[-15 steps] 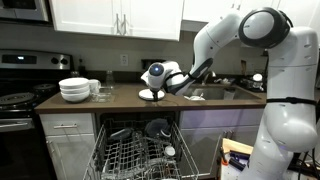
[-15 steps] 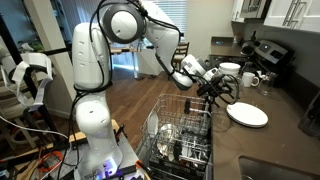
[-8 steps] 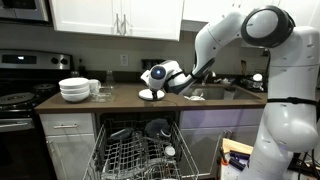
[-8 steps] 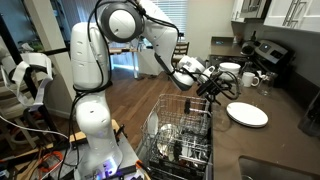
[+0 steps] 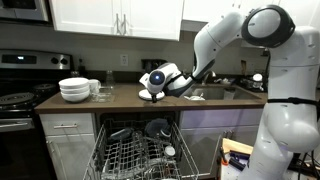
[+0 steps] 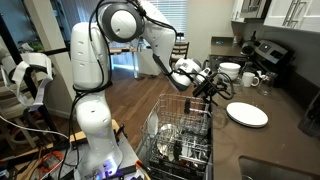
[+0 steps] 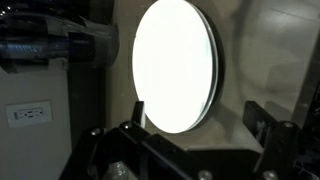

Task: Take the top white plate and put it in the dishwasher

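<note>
The top white plate lies flat on the dark counter. It fills the upper middle of the wrist view as a bright white disc. My gripper hovers close beside it. It is open, the two dark fingers spread wide with the plate's near rim between them and nothing gripped. The dishwasher stands open below the counter. Its grey wire rack is pulled out and holds a few dark and white dishes.
A stack of deeper white bowls and mugs sit further along the counter. The black-topped stove is beyond them. A sink lies on the other side of the plate. A wall outlet shows behind.
The gripper has shifted slightly beside the plate and stays open. The plate has not moved.
</note>
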Motion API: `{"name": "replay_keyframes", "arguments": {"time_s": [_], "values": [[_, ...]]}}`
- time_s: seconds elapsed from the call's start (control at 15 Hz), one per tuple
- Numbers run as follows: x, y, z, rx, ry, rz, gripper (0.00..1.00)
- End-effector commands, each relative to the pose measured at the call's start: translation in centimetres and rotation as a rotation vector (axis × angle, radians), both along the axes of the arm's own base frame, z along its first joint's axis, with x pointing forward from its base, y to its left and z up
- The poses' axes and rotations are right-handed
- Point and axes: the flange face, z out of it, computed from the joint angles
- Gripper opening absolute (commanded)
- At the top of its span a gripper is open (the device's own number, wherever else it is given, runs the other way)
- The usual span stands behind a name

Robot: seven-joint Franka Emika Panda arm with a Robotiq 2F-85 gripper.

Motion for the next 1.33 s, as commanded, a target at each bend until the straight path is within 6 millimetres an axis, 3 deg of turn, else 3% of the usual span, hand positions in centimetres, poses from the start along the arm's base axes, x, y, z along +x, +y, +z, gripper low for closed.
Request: {"name": "replay_keyframes", "arguments": {"time_s": [0.0, 0.47, 0.93, 1.27], "values": [[0.0, 0.3, -0.9, -0.077, -0.043, -0.030, 1.00], [0.2, -1.5, -2.3, -0.090, -0.008, -0.085, 1.00], [0.6, -4.4, -1.2, -0.080, -0.026, -0.123, 1.00], [0.9, -5.0, -0.9, -0.043, -0.036, -0.116, 1.00]]}}
